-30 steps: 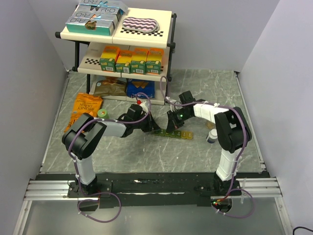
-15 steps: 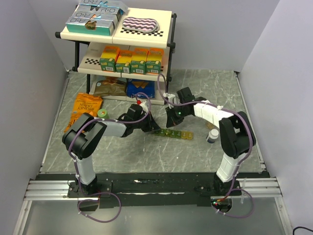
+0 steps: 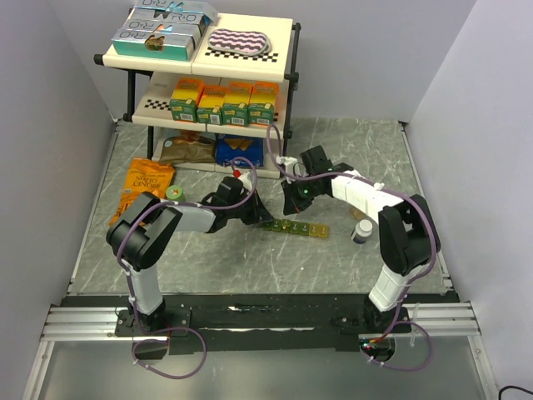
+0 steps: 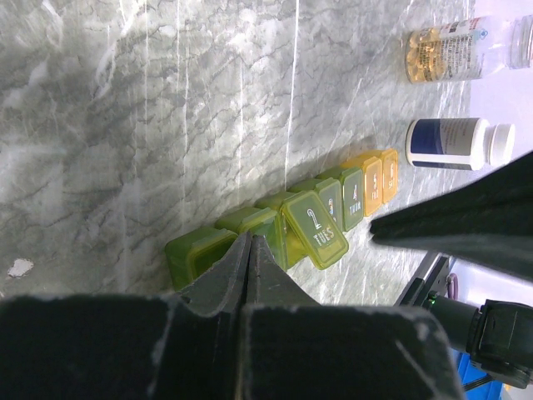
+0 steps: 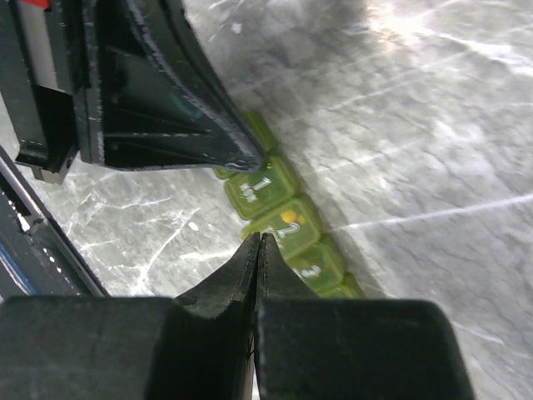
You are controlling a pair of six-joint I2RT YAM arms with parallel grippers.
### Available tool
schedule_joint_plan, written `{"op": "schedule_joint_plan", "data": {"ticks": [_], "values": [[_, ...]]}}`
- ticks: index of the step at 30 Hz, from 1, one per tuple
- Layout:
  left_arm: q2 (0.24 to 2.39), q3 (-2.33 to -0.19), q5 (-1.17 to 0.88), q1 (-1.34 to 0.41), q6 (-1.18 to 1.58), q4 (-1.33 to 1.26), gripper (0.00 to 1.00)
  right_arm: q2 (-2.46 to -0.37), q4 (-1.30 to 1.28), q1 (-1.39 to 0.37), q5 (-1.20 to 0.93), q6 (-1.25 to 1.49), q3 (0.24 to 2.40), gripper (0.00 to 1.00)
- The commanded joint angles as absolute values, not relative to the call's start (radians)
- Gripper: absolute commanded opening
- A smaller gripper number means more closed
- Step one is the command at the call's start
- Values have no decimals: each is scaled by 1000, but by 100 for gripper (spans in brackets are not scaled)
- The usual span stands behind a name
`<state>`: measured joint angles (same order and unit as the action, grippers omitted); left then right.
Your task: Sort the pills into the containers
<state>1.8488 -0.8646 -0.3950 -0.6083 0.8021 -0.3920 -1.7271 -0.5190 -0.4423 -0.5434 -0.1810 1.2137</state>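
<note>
The containers point(image 3: 296, 227) are a strip of small green-to-yellow boxes lying between the two arms. The strip also shows in the left wrist view point(image 4: 350, 196) and the right wrist view point(image 5: 279, 218). The lid marked TUES point(image 4: 315, 229) stands tilted up. A yellow pill point(image 5: 289, 217) shows in the box marked 2. My left gripper point(image 3: 258, 215) is shut, its tips point(image 4: 250, 240) at the strip's green end. My right gripper point(image 3: 293, 208) is shut and empty, its tips point(image 5: 260, 237) just over the box marked 2.
A white pill bottle with a dark label point(image 3: 362, 231) lies right of the strip, also seen in the left wrist view point(image 4: 454, 143). A clear bottle of amber capsules point(image 4: 441, 54) lies beyond it. A shelf rack point(image 3: 208, 75) stands at the back. An orange snack bag point(image 3: 143, 187) lies left.
My right gripper has lifted slightly and drawn back from the strip, and its elbow has swung to the right. The left arm and the strip have not moved.
</note>
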Motion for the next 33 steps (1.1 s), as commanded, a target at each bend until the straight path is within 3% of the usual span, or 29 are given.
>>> {"op": "schedule_joint_plan", "data": {"ticks": [1,9,17,24,33], "values": [[1896,-859,-364,-612,784,-304,1,-1801,-549,-494,-535,-170,1201,0],[1888,-839,-364,-614,793,-318,1,-1934,-571,-502,-463,-109,1230,0],[1898,-857,-370,-612,792,-314,1,-1798,-546,-499,-594,-153,1244,0],[1894,-865,-364,-614,781,-296,1,-1663,-566,-489,-586,-199,1266,0],[1902,-862,-368,-614,782,-299,1,-1713,-583,-485,-526,-204,1244,0]]}}
